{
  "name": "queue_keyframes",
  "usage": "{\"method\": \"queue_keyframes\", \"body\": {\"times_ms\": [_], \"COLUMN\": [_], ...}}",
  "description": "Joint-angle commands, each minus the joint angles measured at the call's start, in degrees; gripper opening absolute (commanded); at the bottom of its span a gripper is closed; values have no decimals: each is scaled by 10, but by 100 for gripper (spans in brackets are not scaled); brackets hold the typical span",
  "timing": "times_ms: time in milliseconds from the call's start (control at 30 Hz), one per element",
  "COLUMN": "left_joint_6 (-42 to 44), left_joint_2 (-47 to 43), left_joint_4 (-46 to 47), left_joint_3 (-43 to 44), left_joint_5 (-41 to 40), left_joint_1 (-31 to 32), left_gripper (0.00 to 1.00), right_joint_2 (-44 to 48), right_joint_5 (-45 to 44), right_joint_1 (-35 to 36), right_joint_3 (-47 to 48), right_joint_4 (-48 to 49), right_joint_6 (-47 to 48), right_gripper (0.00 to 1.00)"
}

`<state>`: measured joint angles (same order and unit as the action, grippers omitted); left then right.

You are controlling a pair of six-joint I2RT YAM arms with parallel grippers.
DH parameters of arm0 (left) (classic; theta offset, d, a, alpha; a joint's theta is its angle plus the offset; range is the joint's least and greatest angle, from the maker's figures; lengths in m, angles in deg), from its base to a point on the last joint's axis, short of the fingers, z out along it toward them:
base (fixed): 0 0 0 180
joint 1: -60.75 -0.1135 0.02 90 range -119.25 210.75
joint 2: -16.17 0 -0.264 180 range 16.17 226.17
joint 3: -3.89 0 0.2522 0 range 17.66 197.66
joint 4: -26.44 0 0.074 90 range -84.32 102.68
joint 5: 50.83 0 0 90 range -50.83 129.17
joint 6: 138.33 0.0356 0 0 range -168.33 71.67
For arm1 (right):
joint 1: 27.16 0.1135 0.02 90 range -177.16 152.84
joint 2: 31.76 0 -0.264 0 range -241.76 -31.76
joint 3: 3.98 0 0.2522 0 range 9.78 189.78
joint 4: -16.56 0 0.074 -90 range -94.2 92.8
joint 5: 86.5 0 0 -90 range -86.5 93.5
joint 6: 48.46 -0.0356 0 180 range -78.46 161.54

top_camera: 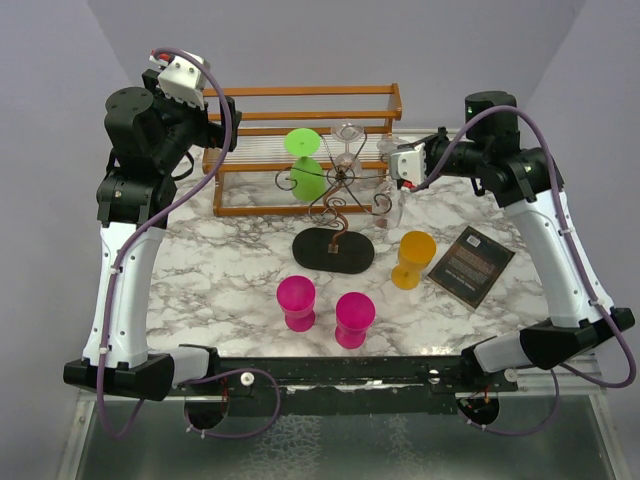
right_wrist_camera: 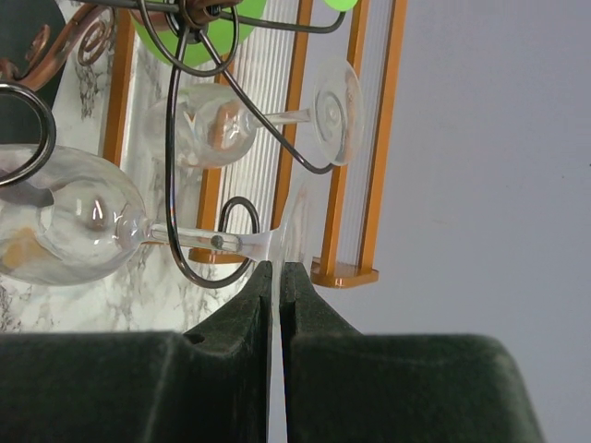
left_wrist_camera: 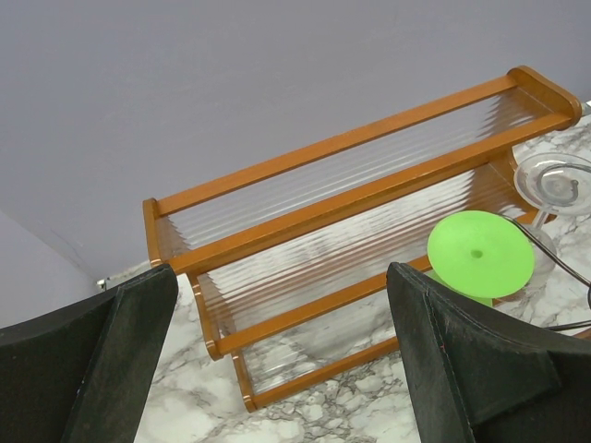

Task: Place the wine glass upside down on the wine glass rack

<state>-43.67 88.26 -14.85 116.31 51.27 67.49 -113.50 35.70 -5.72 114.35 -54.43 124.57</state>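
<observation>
A clear wine glass point(right_wrist_camera: 83, 226) hangs bowl-down at the right side of the dark wire wine glass rack point(top_camera: 340, 205), and its stem lies inside one curled scroll arm point(right_wrist_camera: 199, 268). My right gripper point(right_wrist_camera: 277, 269) is shut on the thin foot of this glass; from above the right gripper point(top_camera: 392, 162) shows at the rack's right edge. A second clear glass point(right_wrist_camera: 208, 125) and a green glass point(top_camera: 305, 165) hang on other arms. My left gripper point(left_wrist_camera: 277, 286) is open and empty, raised above the wooden shelf's left end, also seen from above point(top_camera: 222, 132).
An orange-brown slatted wooden shelf point(top_camera: 300, 100) stands behind the rack. On the marble top point(top_camera: 220, 270) stand two pink cups point(top_camera: 296, 302) point(top_camera: 354, 318) and an orange cup point(top_camera: 412, 258). A dark booklet point(top_camera: 470, 265) lies at the right. The rack's black oval base point(top_camera: 333, 250) sits mid-table.
</observation>
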Motion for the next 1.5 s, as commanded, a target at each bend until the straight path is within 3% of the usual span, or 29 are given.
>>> {"method": "queue_keyframes", "body": {"times_ms": [0, 233, 833, 1467], "left_joint_6": [4, 6, 8, 17], "left_joint_2": [-13, -14, -12, -19], "left_joint_4": [17, 16, 16, 18], "left_joint_3": [-2, -4, -4, -28], "left_joint_5": [0, 2, 5, 16], "left_joint_1": [-4, -3, -3, -3], "left_gripper": [99, 99, 99, 99], "right_joint_2": [18, 9, -16, -4], "right_joint_5": [-44, -74, 0, 58], "right_joint_1": [4, 4, 8, 15], "right_joint_3": [-11, -23, -16, -23], "right_joint_4": [36, 59, 57, 23], "right_joint_6": [-20, -20, -18, -25], "right_gripper": [4, 4, 8, 31]}}
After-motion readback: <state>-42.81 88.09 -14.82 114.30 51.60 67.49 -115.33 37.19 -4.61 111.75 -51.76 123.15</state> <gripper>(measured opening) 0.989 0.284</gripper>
